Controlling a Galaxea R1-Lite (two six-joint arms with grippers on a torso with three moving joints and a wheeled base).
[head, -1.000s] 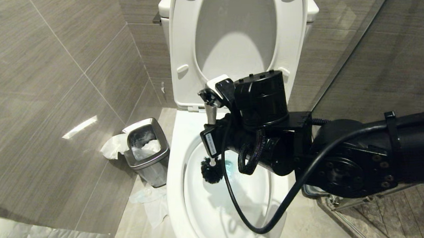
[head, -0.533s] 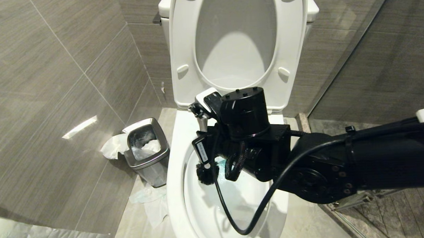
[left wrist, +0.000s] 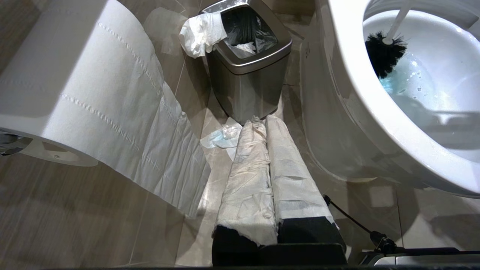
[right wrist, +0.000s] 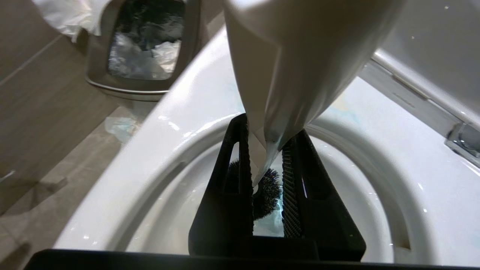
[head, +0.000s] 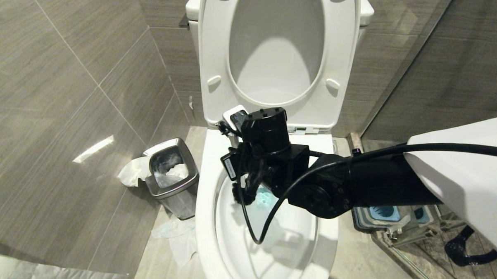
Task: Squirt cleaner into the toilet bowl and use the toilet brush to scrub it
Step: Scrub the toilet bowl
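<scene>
right claw (right wrist: 264, 168) clamped, arm outstretched; left claw (left wrist: 268, 157) closed, parked low

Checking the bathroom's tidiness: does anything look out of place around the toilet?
Yes. Crumpled white tissue hangs over the rim of the small square steel waste bin, and more paper scraps litter the floor beside the white porcelain toilet bowl.

light: bright overhead | glare: wall tile (head: 94, 149) | blur: perhaps near handle, right wrist

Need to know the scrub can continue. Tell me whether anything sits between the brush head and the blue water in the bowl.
Nothing visible does. The right tool grips the toilet brush by its handle, and the bristles hang inside the toilet bowl right at the cleaner, with no object between.
</scene>
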